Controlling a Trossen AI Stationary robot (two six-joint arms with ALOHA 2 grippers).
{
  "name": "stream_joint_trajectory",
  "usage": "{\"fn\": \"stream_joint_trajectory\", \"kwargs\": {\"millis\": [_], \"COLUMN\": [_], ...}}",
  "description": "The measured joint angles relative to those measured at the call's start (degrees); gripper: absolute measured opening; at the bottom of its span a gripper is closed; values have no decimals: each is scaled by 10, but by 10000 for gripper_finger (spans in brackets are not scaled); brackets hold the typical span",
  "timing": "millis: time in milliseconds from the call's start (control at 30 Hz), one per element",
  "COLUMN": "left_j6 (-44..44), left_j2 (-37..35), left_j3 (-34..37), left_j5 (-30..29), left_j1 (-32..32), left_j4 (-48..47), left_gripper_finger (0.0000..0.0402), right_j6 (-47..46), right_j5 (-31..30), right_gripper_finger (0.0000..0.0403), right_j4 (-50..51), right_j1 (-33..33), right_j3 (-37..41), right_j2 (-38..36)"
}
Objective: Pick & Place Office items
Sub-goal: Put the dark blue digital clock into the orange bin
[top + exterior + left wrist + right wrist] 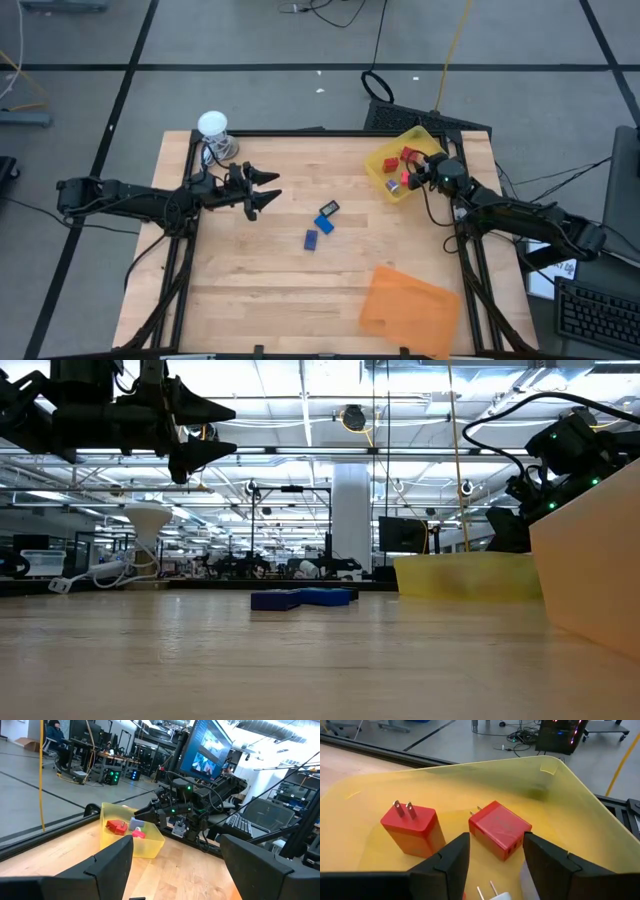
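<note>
Dropping-off step, by the look of it: right gripper (408,180) low over the yellow tray (383,186) at the counter's (250,300) far right corner, fingers (447,860) spread apart, holding nothing. Two red plug blocks (497,830) already lying in that tray. Two blue blocks (318,230) waiting mid-counter, probably next to fetch. Left gripper (268,193) hanging high near them, fingers wide apart and empty, pointing across the counter.

This was a large robotics lab or workshop. The low view looked past the wooden table (300,660) into an open hall with rows of ceiling lights (300,460), a pillar (351,520) and benches. The left wrist view showed a big monitor (207,750), desks with equipment (107,765) and a seated person (54,735).
</note>
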State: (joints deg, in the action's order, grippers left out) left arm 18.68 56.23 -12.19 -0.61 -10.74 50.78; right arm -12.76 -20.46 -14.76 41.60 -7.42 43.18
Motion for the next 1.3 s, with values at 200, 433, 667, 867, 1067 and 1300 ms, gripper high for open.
{"fn": "stream_joint_trajectory", "kwargs": {"millis": [200,433,667,867,1067,1300], "left_j6": [0,-5,-1,28,22,14], "left_j2": [0,0,0,0,0,0], "left_j3": [0,0,0,0,0,0], "left_j5": [0,0,1,21,21,14], "left_j1": [0,0,0,3,42,141], "left_j4": [0,0,0,-2,-10,-10], "left_gripper_finger": [287,281,293,303,296,281], "right_j6": [9,14,-2,-82,-91,-91], "right_j5": [30,158,405,594,625,624], "right_gripper_finger": [179,172,171,169,169,169], "right_j4": [-13,-70,-156,-253,-327,-386], "right_j1": [0,-1,-1,-18,-86,-136], "right_j3": [0,0,0,0,0,0], "right_j2": [0,0,0,0,0,0]}}
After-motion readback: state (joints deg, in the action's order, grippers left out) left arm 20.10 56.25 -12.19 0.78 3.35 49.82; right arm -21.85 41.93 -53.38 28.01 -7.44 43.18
